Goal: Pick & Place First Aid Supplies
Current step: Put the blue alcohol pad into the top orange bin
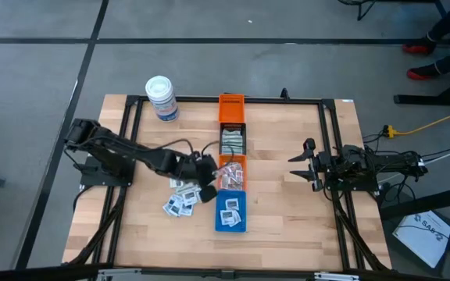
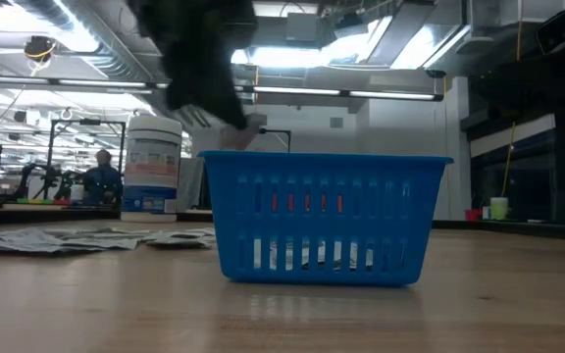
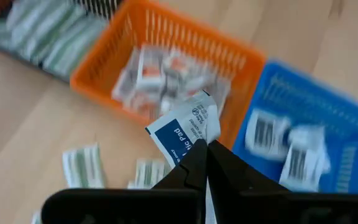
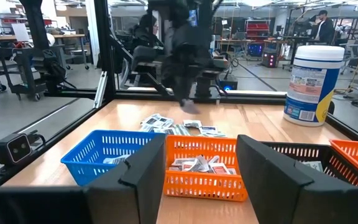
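A grey workshop floor surrounds a pale wooden tabletop (image 1: 287, 195) seen from above, where a row of bins runs down the middle: an orange bin at the far end (image 1: 231, 108), a black bin (image 1: 233, 140) of pale strips, a second orange bin (image 1: 231, 173) of red-printed packets, and a blue bin (image 1: 230, 211) nearest. A white tub (image 1: 162, 98) stands at the far left corner. The left gripper (image 1: 207, 173) reaches in beside the second orange bin, just above a loose pile of packets (image 1: 182, 200) lying on the wood; the right gripper (image 1: 301, 168) waits well off to the right, its jaws spread. From table height the blue bin (image 2: 327, 218) fills the middle, with the pile (image 2: 86, 237) flat at left and the left arm a dark blur above. The left wrist view shows the jaws closed on a corner of a blue-and-white packet (image 3: 185, 134), held in the air over the seam between the orange bin (image 3: 166, 62) and blue bin (image 3: 316, 143). The packet looks feather-light, thin and floppy, likely slick foil or paper; a pinch at an edge or corner is all it offers, and it may flutter or slip in a quick swing. From the right wrist view, the open jaws frame the bins, with the left gripper (image 4: 188, 99) beyond them, over the pile (image 4: 179, 127).
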`<act>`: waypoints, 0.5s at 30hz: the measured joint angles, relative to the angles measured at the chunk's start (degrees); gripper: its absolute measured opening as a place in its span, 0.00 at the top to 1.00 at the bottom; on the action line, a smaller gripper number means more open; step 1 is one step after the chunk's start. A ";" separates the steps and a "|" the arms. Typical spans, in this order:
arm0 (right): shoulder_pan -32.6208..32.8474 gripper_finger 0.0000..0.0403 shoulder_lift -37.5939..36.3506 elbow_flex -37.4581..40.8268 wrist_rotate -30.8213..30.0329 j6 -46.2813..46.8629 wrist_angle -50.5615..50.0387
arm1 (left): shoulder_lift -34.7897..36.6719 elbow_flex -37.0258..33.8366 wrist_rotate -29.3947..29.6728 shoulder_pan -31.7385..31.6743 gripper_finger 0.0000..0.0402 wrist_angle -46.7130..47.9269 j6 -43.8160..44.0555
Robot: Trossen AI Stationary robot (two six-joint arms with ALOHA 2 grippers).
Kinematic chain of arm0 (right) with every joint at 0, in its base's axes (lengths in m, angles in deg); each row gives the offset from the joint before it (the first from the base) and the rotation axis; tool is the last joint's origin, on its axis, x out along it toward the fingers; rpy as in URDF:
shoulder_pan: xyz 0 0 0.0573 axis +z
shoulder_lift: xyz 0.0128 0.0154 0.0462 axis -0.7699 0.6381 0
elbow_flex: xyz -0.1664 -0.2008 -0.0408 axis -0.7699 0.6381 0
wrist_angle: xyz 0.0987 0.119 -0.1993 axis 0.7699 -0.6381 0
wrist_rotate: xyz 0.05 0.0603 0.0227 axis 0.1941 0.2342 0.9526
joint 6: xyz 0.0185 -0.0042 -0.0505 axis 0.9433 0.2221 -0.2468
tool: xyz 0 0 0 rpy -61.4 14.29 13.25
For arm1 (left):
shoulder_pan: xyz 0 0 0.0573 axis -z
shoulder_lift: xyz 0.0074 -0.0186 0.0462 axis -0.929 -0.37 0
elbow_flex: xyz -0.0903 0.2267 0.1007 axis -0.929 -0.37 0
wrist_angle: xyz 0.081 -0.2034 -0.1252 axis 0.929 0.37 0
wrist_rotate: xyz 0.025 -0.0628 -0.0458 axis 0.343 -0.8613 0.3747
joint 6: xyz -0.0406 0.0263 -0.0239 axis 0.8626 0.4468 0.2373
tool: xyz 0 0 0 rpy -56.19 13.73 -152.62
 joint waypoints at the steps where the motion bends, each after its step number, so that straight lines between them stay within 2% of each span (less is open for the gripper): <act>1: 0.01 0.52 0.01 0.00 0.00 0.00 0.00 | 0.00 0.00 -0.51 -1.07 0.99 -1.47 -0.39; 15: -0.01 0.52 0.01 0.00 0.00 0.00 0.01 | -0.02 0.09 -8.83 -22.60 0.99 -14.31 -10.08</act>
